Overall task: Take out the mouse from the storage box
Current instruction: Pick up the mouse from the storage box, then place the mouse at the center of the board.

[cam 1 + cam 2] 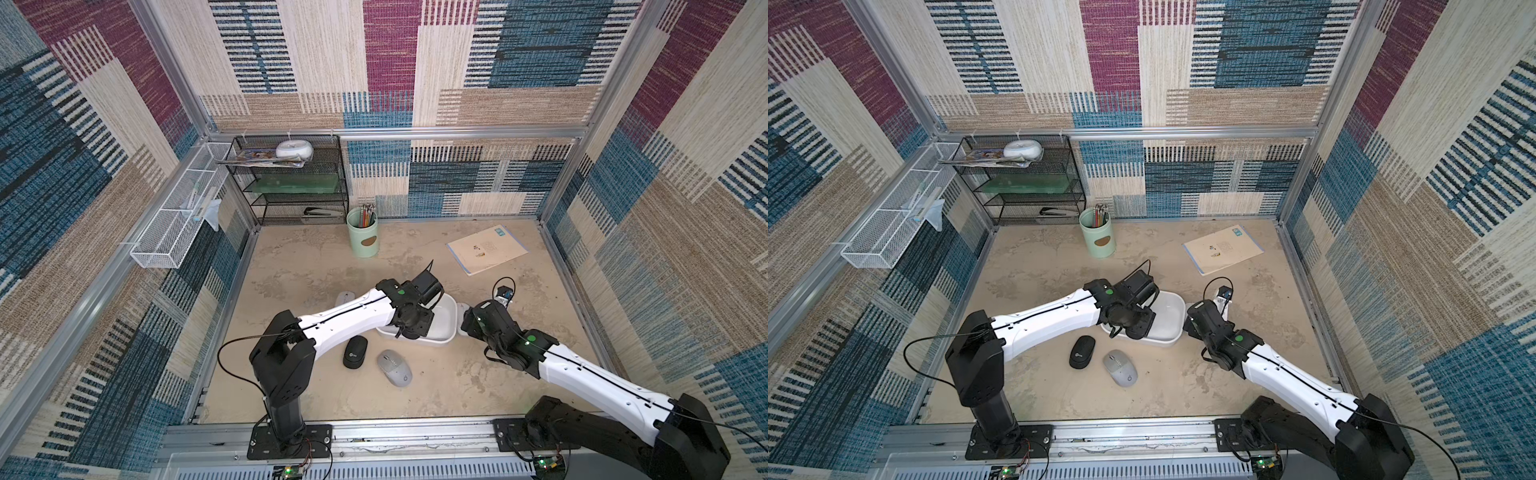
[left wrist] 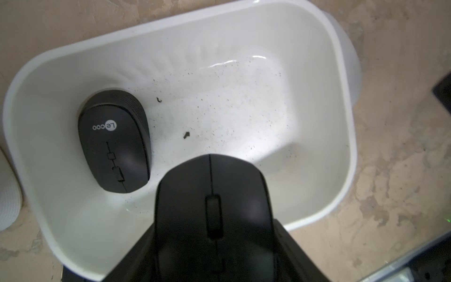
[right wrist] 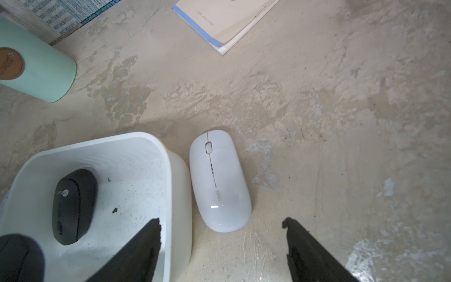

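And the left fingers [image 2: 131, 263] are clamped on a black mouse [image 2: 214, 195], holding it just above the white storage box [image 2: 324, 102], where a second black mouse [image 2: 114, 144] lies flat inside, while the right fingers [image 3: 141, 249] gape open over the white mouse [image 3: 219, 180] resting on the worktop [image 3: 317, 97] just beside the box wall.

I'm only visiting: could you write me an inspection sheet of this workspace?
Surface: table, beige, mottled.
Job's things: storage box, gritty floor, Lecoo mouse lying inside; held mouse over it.
Clutter: loose black mouse, grey mouse; white mouse beside the box; pen cup; booklet.
Grippers: left gripper, fingers clamping the held mouse; right gripper open by the white mouse.
Cables: black cable looping off left arm.
Surroundings: patterned walls, mesh shelf, wire basket.
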